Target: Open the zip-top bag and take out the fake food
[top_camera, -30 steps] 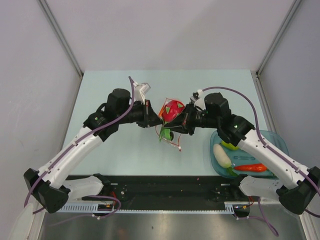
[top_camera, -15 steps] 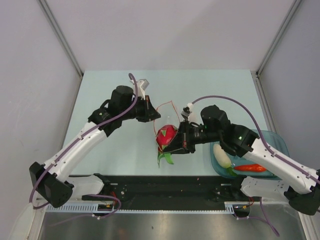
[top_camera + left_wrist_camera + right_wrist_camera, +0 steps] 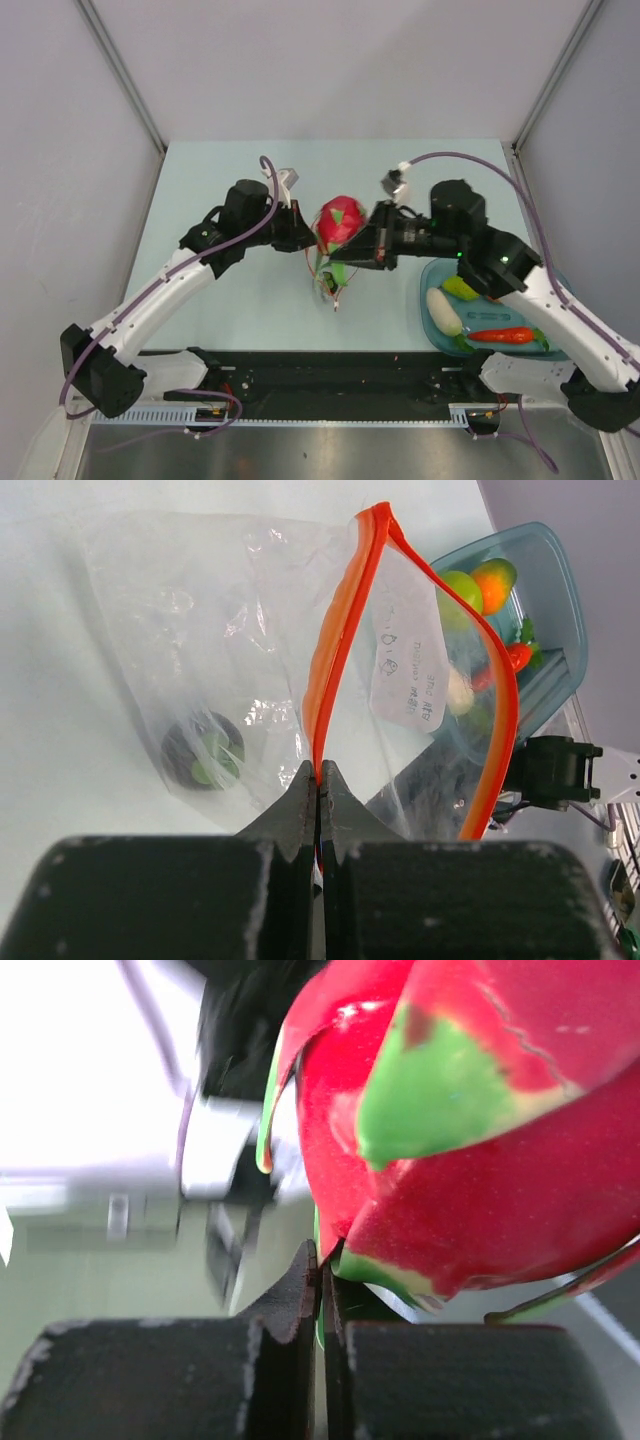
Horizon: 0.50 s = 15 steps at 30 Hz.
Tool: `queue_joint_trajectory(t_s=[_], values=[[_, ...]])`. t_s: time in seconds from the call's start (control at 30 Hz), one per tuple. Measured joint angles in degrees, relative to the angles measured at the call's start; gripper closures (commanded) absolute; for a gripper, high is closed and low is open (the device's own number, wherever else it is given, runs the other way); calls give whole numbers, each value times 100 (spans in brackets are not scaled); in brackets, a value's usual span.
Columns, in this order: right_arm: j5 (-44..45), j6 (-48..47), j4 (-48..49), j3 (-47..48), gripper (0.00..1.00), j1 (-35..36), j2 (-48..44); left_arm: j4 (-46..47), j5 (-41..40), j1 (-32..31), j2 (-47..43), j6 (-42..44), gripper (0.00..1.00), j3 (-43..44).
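My left gripper (image 3: pixel 306 237) (image 3: pixel 318 772) is shut on the red-orange zip strip of the clear zip-top bag (image 3: pixel 340 650). The bag (image 3: pixel 324 270) hangs open below it. A small dark-green piece (image 3: pixel 205 752) (image 3: pixel 328 284) lies inside at the bottom. My right gripper (image 3: pixel 352 250) (image 3: pixel 322 1260) is shut on a green leaf of the pink-red dragon fruit (image 3: pixel 480 1160). It holds the fruit (image 3: pixel 342 218) in the air outside the bag, close to the left gripper.
The teal oval tray (image 3: pixel 552 285) sits at the near right. It holds a white radish (image 3: pixel 443 310), a green fruit (image 3: pixel 459 289) and an orange carrot (image 3: pixel 503 335). An orange (image 3: pixel 495 575) shows there in the left wrist view.
The right gripper drew the dragon fruit out of the bag and down toward the table, then raised it back up beside the left gripper. The bag now hangs slack.
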Motion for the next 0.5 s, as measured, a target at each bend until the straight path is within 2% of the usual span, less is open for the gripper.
queue_joint_trajectory(t_s=[0.3, 0.37, 0.5], values=[[1259, -669, -3071, -254, 98, -3121, -1552, -190, 11, 0, -365, 90, 100, -4], [1631, -826, -3764, -313, 94, -3532, -1685, -162, 76, 0, -365, 87, 100, -44], [2409, -1248, -4817, -407, 96, -4138, -1753, -157, 205, 0, -363, 90, 100, -74]])
